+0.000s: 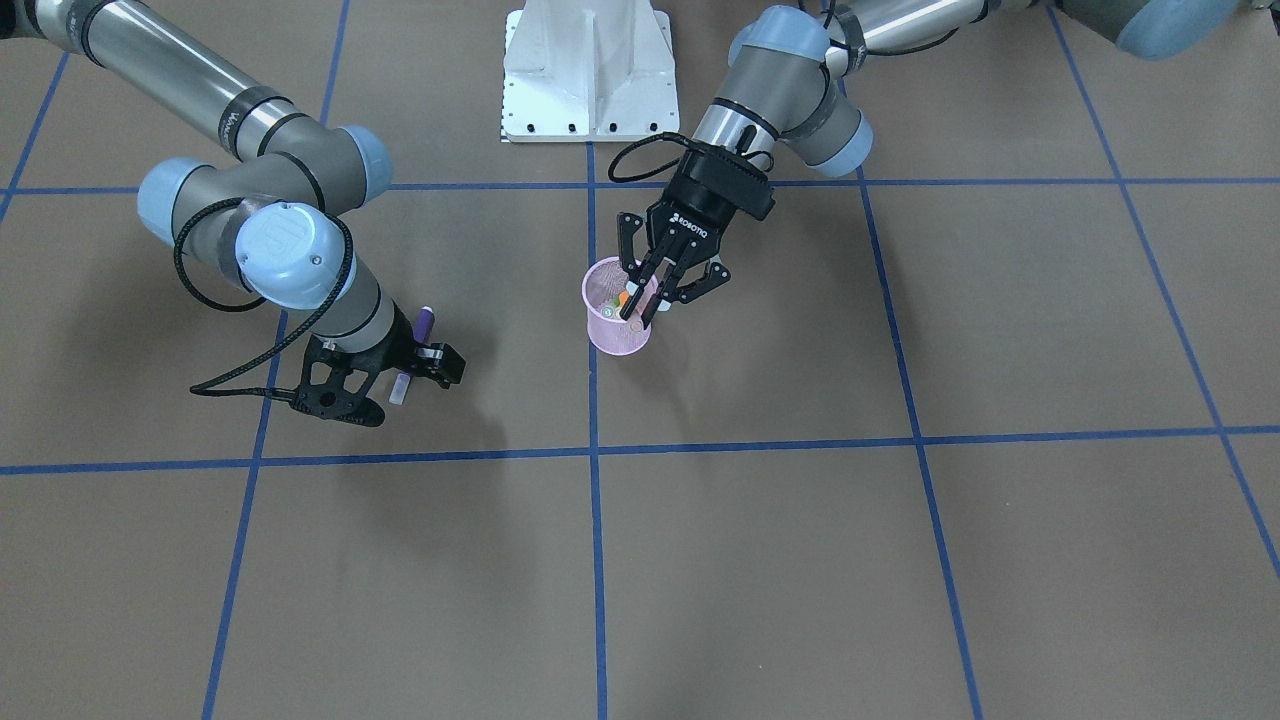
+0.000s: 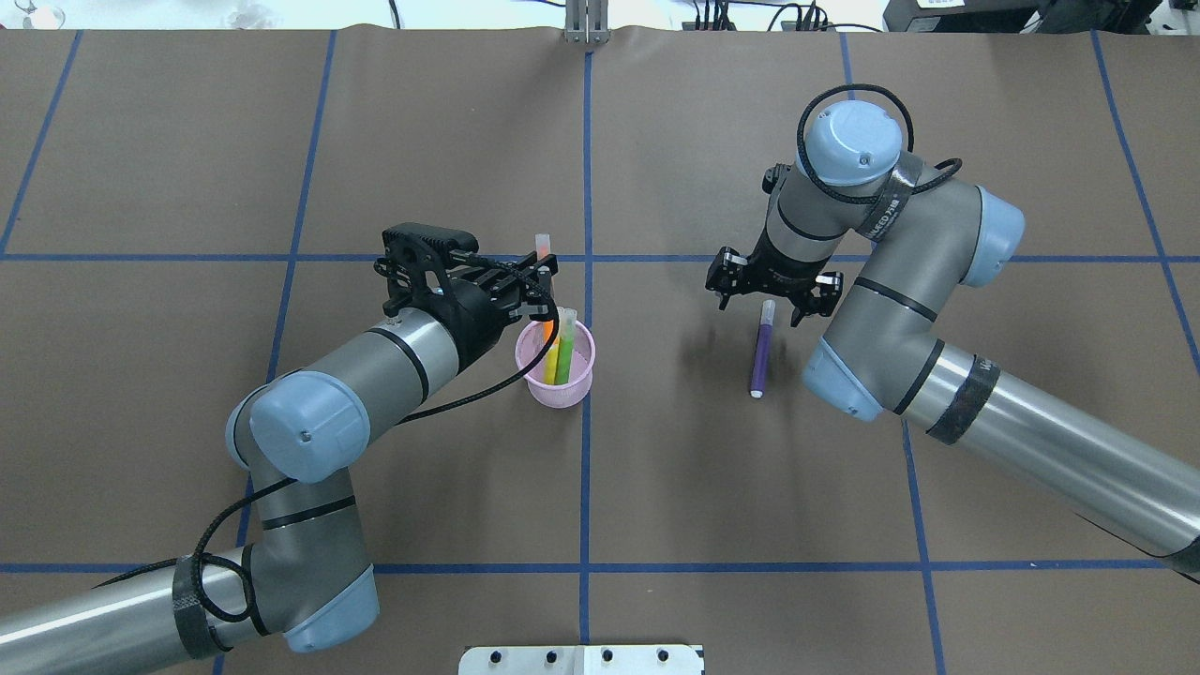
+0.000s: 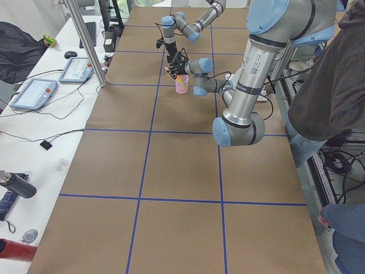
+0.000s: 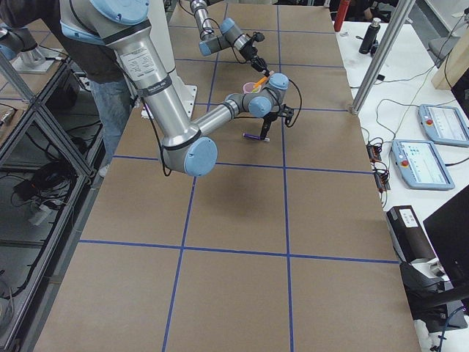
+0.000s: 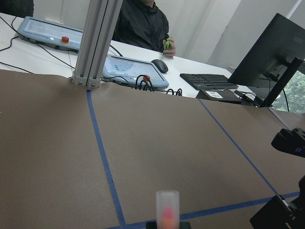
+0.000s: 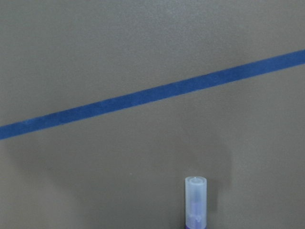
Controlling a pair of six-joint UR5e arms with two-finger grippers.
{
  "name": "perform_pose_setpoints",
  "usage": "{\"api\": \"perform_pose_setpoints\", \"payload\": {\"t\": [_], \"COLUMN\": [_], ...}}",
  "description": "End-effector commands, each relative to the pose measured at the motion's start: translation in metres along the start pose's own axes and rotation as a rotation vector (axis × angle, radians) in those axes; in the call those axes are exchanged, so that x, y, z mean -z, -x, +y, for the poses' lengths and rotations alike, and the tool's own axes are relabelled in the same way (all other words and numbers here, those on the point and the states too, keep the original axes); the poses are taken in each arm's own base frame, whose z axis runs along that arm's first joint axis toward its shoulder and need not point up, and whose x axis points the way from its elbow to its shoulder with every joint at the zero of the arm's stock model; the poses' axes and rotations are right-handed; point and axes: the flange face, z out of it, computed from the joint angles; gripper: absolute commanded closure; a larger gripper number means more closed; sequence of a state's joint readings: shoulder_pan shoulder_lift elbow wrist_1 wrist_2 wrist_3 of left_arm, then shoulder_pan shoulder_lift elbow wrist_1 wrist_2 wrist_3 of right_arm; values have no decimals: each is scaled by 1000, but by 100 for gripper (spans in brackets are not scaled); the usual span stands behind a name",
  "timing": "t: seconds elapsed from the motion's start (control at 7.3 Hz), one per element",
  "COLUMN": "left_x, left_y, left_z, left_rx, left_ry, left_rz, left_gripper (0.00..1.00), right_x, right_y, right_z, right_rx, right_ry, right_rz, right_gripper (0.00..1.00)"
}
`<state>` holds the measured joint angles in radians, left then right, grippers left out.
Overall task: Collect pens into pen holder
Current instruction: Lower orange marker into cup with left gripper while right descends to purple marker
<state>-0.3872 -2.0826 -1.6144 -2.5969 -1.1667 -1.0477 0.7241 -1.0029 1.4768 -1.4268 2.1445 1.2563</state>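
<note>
Nearest the robot, the pink holder [image 2: 555,392] stands on the table [image 2: 656,487] beside the centre blue line, with the green pen [image 2: 564,352] leaning inside it. The orange pen [image 2: 550,354] also reaches into the holder, tilted, its cap higher than the green one's. The left gripper [image 2: 546,291] is closed on it just above the rim. Well apart on the robot's right, the purple pen [image 2: 760,352] lies flat on the table. Over its far, capped end the right gripper [image 2: 764,305] hangs with jaws spread wide, one finger on each side, gripping nothing.
</note>
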Motion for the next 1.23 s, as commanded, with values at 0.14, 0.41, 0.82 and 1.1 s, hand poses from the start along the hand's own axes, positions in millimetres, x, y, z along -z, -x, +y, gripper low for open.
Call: {"api": "perform_pose_setpoints", "payload": {"t": [0.14,0.41,0.82,1.1], "left_x": [-1,4,17,18], "left_y": [-2,-12,-25,-9], "left_z": [5,-4,-30,-80], "left_rx": [-1,-17,-49,-51], "left_ry": [8,-2,0,2], "left_rz": [4,27,80,106], "left_gripper": [55,1,1,1], "right_x": [-4,-9,-16,-17], "right_y": [0,-3,-3,-4], "right_z": [0,2,5,4], "right_rx": [0,1,7,4], "right_ry": [4,7,-7,-6], "right_rz": [7,14,26,30], "right_gripper": [1,1,7,8]}}
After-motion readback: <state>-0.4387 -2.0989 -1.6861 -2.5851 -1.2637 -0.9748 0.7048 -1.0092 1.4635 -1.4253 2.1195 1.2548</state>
